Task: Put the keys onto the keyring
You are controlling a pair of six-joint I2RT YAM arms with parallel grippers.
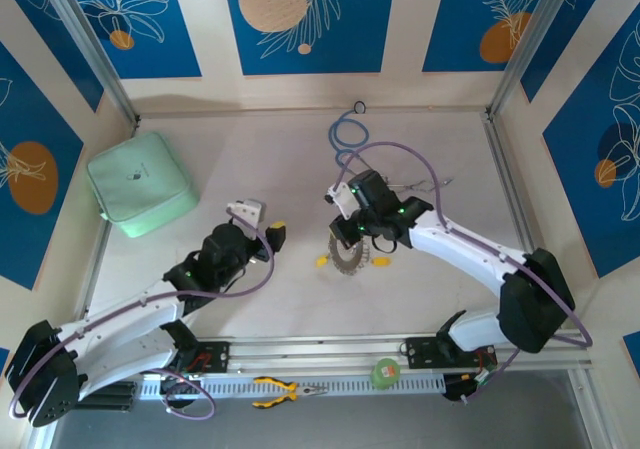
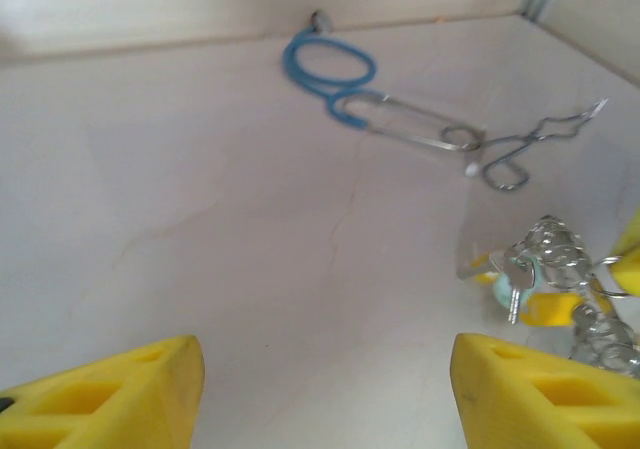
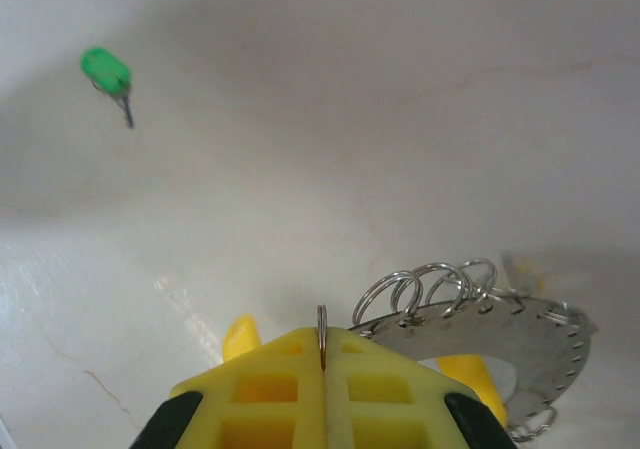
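- Pinching a thin split ring (image 3: 322,321) edge-on, the right gripper (image 3: 322,347) has its yellow pads (image 3: 265,389) pressed together; just the ring's upper arc stands out of the seam, so I cannot tell whether a key hangs from it
- Keyring (image 3: 520,339) is just beside those pads: a pale perforated disc with a row of wire loops (image 3: 430,281) standing up along its rim
- Top view puts this gripper directly over the keyring; touching or just above, cannot tell
- Yellow tags (image 1: 322,262) stick out on either side of the keyring in the top view
- One green-headed key (image 3: 105,71) lies loose on the table, well apart from the keyring and on no loop
- Left gripper (image 2: 325,394) is spread wide with nothing between its pads, high over bare table, the keyring off to its right
- Silvery keys (image 2: 515,287) are bunched at the keyring's edge in the left wrist view
- Farther out, untouched: blue looped tube (image 2: 330,69), metal forceps (image 2: 540,141), green pouch (image 1: 140,184), pliers (image 1: 285,391)
- Progress, judged: partway; some keys and tags look already hung, the pinched ring is not visibly threaded through the disc, and at least the green-headed key is left to fetch and hang
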